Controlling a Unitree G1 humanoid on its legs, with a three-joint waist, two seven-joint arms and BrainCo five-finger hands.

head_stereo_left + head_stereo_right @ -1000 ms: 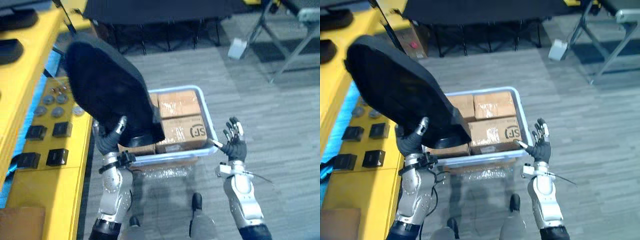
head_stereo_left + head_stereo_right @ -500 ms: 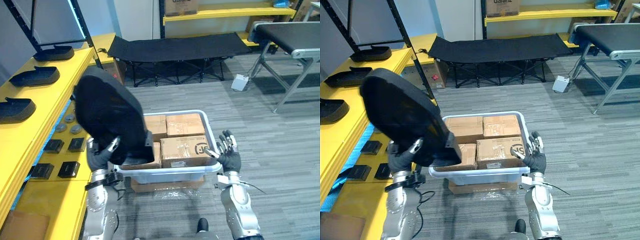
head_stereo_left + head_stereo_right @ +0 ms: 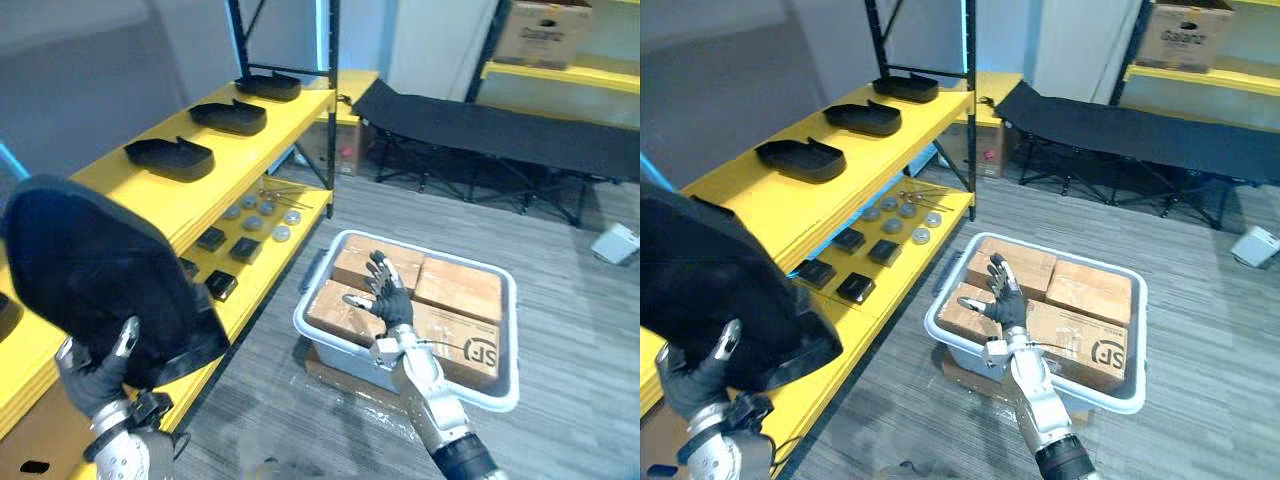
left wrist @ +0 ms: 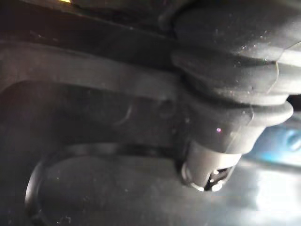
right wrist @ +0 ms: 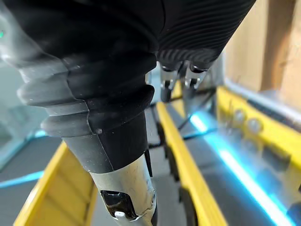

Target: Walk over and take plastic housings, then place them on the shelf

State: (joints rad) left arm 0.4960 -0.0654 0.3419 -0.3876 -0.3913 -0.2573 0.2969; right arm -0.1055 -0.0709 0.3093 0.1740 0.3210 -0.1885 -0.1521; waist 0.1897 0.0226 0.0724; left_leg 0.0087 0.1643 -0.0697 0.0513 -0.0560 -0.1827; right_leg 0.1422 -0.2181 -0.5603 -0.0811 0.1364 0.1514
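The view has swung round, and the yellow shelf (image 3: 272,126) now stands just beside the left hand (image 3: 90,381). That hand still pinches the big black plastic housing (image 3: 95,270). The right hand (image 3: 386,301) hangs open over the bin (image 3: 333,351) of boxes.

Warehouse or stockroom: yellow steel shelving (image 3: 760,205) beyond the left hand (image 3: 690,385), stocked with plastic housings (image 3: 801,158); grey tote (image 3: 1140,340) of cardboard boxes (image 3: 1090,290) beneath the right hand (image 3: 1002,300).
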